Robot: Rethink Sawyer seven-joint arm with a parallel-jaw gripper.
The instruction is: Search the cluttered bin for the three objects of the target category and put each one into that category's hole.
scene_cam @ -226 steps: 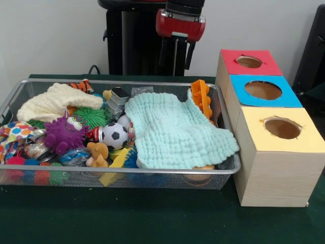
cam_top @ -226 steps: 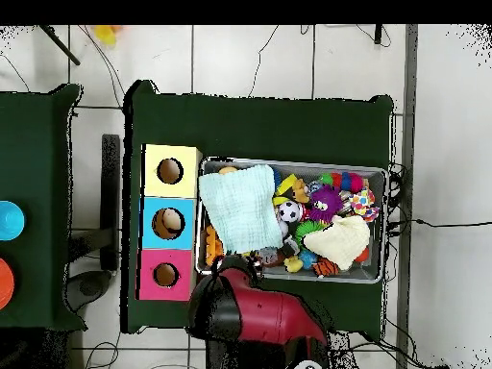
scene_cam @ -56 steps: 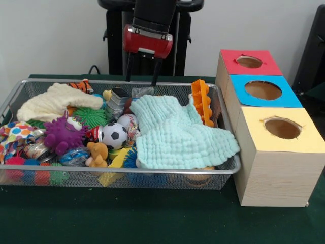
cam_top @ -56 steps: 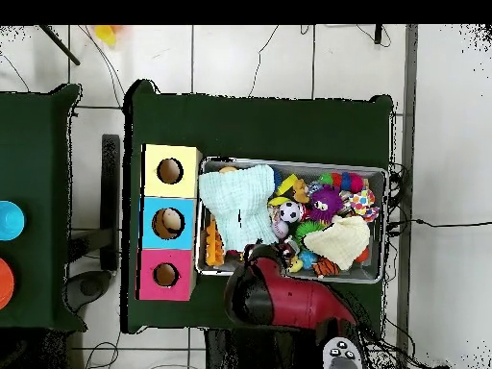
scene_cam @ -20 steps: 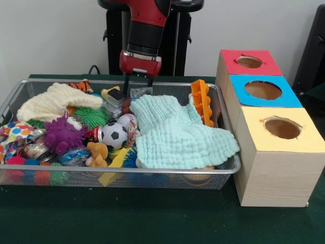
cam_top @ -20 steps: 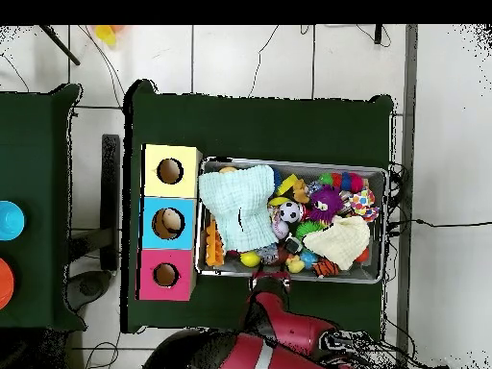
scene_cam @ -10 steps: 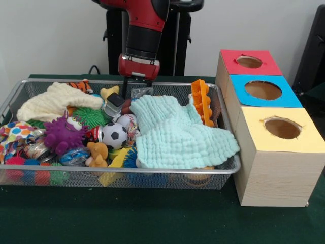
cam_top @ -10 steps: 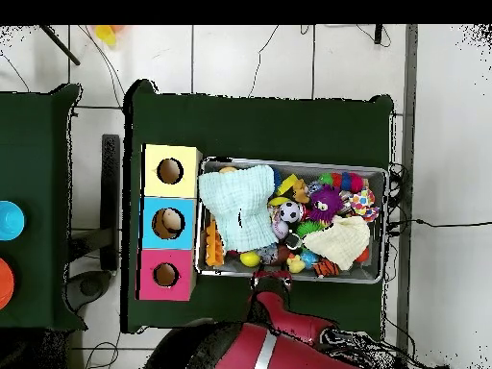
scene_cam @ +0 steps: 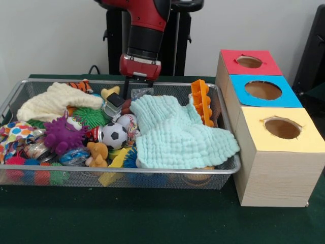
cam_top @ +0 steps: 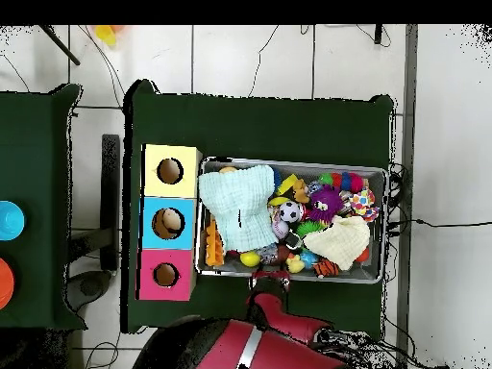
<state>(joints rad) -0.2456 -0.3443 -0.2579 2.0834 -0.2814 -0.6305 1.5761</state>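
The wire mesh bin (scene_cam: 127, 172) holds many toys, and it also shows in the overhead view (cam_top: 288, 161). A mint cloth (scene_cam: 177, 129) covers its right half. Beside the cloth lie a soccer ball (scene_cam: 114, 135), a baseball (scene_cam: 126, 121) and a purple monster (scene_cam: 63, 133). My gripper (scene_cam: 138, 87) hangs open and empty at the bin's far rim. It is just by a brown toy (scene_cam: 114, 100) and a clear packet. In the overhead view the gripper (cam_top: 269, 281) is at the bin's robot-side edge. The blue-topped box's hole (scene_cam: 263, 90) is uncovered.
The red-topped hole (scene_cam: 249, 61) and the yellow-topped hole (scene_cam: 282, 128) flank the blue one. An orange toy (scene_cam: 202, 101) stands against the bin's right wall. A cream cloth (scene_cam: 53, 101) and a green spiky ball (scene_cam: 90, 116) lie at the left.
The arm came from the right and dropped to the bin's far rim. The mint cloth got bunched rightward, baring the baseball. In the last second the grey-black toy tipped and the gripper hardly moved.
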